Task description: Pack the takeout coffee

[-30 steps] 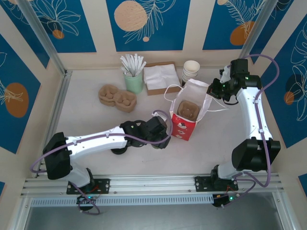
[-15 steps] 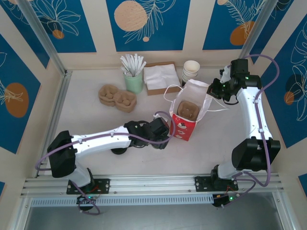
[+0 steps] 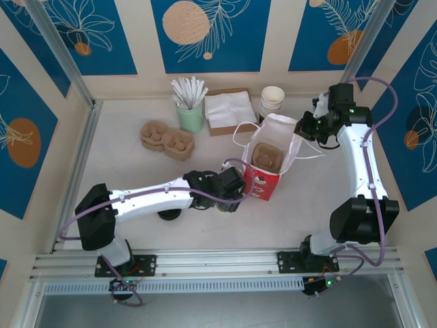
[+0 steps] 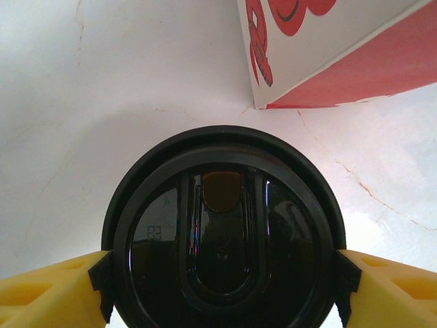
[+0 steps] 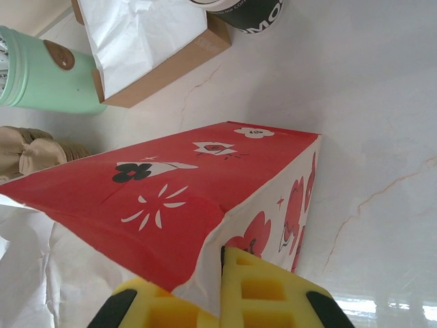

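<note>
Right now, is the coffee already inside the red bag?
No, the left gripper holds the takeout coffee outside the bag.

Left arm (image 3: 147,198), right arm (image 3: 360,167): white links, black joints, purple cables. Fingers (image 4: 41,297) yellow, grid-recessed; black pads (image 4: 101,281), apparently rubber.

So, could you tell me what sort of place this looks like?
Most likely a mock café takeout counter inside a robot cell: stacked paper cups, pulp cup carriers, and a lidded takeout coffee beside a red-and-white bag.
</note>
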Tool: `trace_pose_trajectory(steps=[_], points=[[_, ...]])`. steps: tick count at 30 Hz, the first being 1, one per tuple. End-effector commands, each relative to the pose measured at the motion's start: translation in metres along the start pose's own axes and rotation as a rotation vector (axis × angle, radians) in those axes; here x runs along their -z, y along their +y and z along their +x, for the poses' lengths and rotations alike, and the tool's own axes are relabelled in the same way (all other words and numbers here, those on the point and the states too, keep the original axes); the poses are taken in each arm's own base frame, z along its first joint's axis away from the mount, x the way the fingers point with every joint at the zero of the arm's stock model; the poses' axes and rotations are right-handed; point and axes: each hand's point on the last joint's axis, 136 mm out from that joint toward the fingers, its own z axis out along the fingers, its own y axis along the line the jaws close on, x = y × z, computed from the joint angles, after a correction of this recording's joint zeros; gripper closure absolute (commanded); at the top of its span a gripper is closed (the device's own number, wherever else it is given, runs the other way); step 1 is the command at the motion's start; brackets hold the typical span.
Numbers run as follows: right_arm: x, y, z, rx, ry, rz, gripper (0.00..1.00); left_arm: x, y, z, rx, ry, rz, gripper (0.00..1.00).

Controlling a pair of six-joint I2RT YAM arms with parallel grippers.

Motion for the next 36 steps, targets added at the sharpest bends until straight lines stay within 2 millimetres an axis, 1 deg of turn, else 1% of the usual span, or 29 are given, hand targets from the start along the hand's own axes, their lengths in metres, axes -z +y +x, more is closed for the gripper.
trace_pose_trajectory(steps=[1,9,14,17,25,29,36], points=[[0.005,0.008,-0.004,0.016,0.000,-0.035,1.00,0.002,-0.002,0.000,-0.010,0.011,-0.024,0.19],[0.006,0.009,-0.002,0.013,0.007,-0.041,1.00,-0.001,-0.004,-0.002,-0.018,0.000,-0.019,0.20],[0.005,0.008,0.000,0.011,0.012,-0.042,1.00,-0.001,-0.005,-0.004,-0.015,-0.012,-0.013,0.16],[0.005,0.009,0.001,0.010,0.014,-0.043,1.00,-0.001,-0.007,-0.005,-0.012,-0.021,0.001,0.16],[0.006,0.010,0.001,0.006,0.015,-0.043,0.99,0.006,-0.008,-0.012,0.009,-0.053,0.017,0.16],[0.006,0.010,0.002,0.009,0.017,-0.044,0.99,0.005,-0.006,-0.010,0.012,-0.050,0.007,0.16],[0.006,0.009,0.003,0.012,0.017,-0.038,0.99,-0.003,-0.004,-0.001,-0.001,-0.016,-0.006,0.17]])
